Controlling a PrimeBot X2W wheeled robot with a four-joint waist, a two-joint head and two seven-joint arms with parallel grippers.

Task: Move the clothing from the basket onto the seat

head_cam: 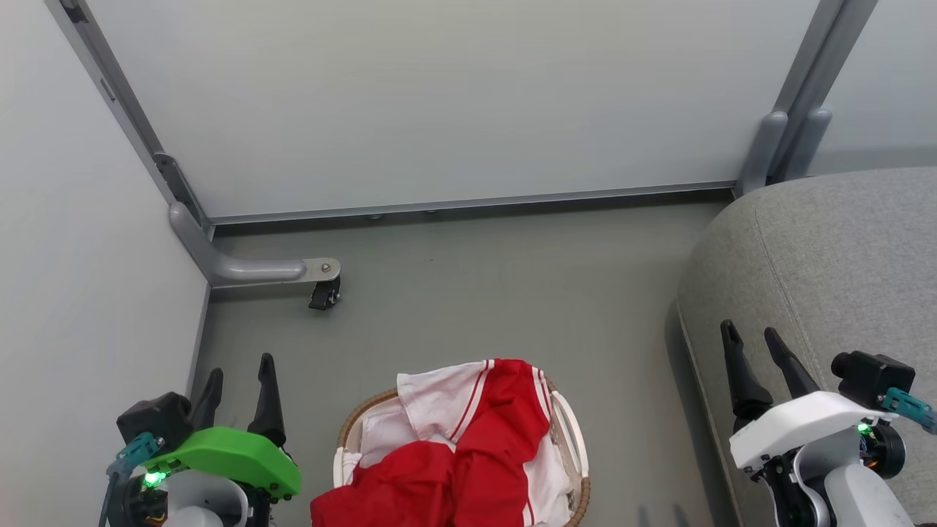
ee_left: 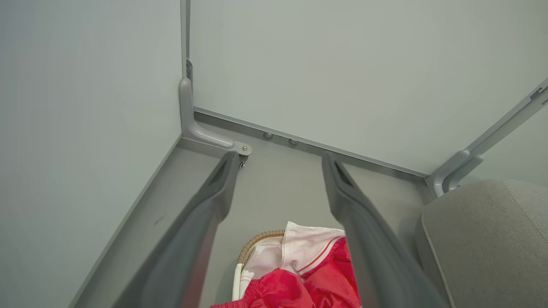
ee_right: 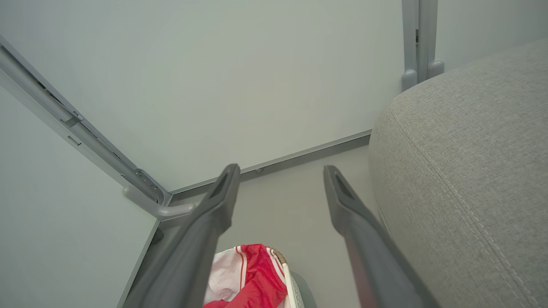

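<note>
Several garments [head_cam: 498,432], maybe satin, heap woven-rimmed oval basket [head_cam: 356,419].

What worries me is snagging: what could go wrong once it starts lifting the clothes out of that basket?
The clothing is heaped and overlapping, hanging over the basket rim, so one grab may drag a second piece onto the floor. The basket stands free there; a snagged garment could tip it. The seat is on the right, a longer carry for the left gripper.

We see soft, faintly shiny cloth in the clothing [head_cam: 498,432], smooth plastic with a woven rim on the basket [head_cam: 356,419], and matt, coarse fabric on the seat [head_cam: 842,249].
</note>
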